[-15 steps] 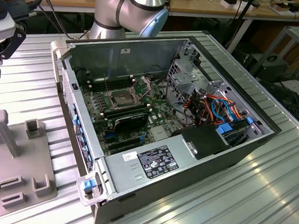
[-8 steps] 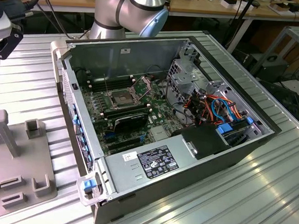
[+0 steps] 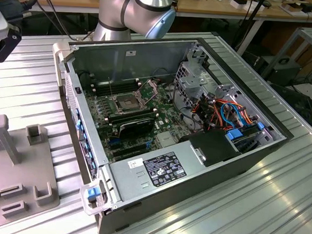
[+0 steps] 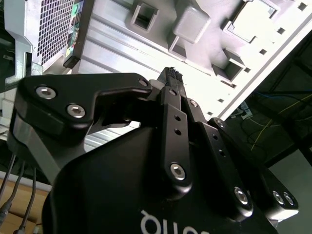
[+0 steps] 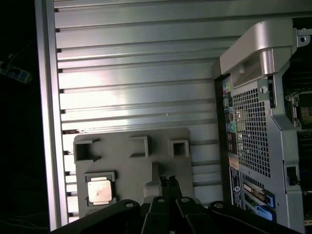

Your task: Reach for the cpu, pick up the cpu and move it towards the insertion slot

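**Above the grey fixture plate [image 5: 131, 165], gripper [image 5: 168, 183] closed and empty**

Over this plate, in both wrist views, the gripper's two slim black fingers [image 4: 171, 78] are pressed together at their tips. Nothing is pinched between them and they touch nothing. They hang just beside a raised block [image 5: 155, 171] of the plate. The cpu [image 5: 99, 191], a thin flat square of pale silvery tone, lies seated in a square framed pocket near the plate's corner, clearly apart from the fingertips.

In the exterior view the plate sits toward eight o'clock. The open computer case [image 3: 196, 151] takes the middle, and the arm's silver and pale-blue joint [image 3: 136, 9] stands at twelve o'clock. The insertion slot [image 3: 126, 100] lies on the green motherboard [image 3: 161, 120], a little toward ten o'clock from the picture's centre. It is a square silvery metal frame around a dark middle.

A black label [image 3: 163, 168] with white print lies on the grey power-supply cover, at five o'clock from the slot, and its print is too small to read. A small white sticker [image 3: 129, 53] sits on the case's inner wall. White lettering [image 4: 165, 224] on the gripper's body is cut off by the picture's edge.

The table [image 3: 278, 199] is ribbed aluminium with long parallel grooves. The plate is matte grey, with rectangular pockets standing up from it. The case's rear panel [image 5: 251, 131] is perforated sheet metal beside coloured ports. The gripper's links are matte black, fastened by bright hex screws [image 4: 178, 170].
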Controlling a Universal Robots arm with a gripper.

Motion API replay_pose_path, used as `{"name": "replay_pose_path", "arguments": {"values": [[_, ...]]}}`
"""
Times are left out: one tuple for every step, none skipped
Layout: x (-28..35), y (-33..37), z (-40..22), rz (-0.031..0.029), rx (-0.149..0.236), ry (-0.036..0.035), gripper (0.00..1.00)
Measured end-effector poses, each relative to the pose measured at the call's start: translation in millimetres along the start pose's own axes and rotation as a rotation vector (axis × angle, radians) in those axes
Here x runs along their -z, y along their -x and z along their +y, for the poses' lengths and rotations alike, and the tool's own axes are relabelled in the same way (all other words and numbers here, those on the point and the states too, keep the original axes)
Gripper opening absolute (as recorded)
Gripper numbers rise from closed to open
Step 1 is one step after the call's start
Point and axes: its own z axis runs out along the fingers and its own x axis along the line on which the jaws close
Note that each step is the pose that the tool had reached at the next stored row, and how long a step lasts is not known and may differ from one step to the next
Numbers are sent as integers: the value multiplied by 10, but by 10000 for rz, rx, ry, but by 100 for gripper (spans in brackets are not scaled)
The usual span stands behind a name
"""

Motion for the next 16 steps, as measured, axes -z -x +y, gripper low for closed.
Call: {"name": "replay_pose_path", "arguments": {"values": [[0, 0, 0, 0, 1, 0, 11], [0, -1, 0, -1, 0, 1, 11], [0, -1, 0, 0, -1, -1, 11], [0, -2, 0, 0, 0, 0, 11], [0, -2, 0, 0, -1, 0, 11], [0, -2, 0, -1, 0, 0, 11], [0, -2, 0, 0, 0, 0, 11], [0, -2, 0, 0, 0, 0, 11], [0, -4, 0, 0, 0, 0, 11], [0, -10, -9, 0, 0, 0, 11], [2, -72, -49, 0, 0, 0, 11], [2, -108, -65, -1, -3, 1, 11], [3, -122, -70, -1, -1, 0, 11], [3, -134, -73, -1, -1, 0, 11], [3, -145, -76, 0, -1, 0, 11], [3, -157, -78, 0, -1, 1, 11]]}}
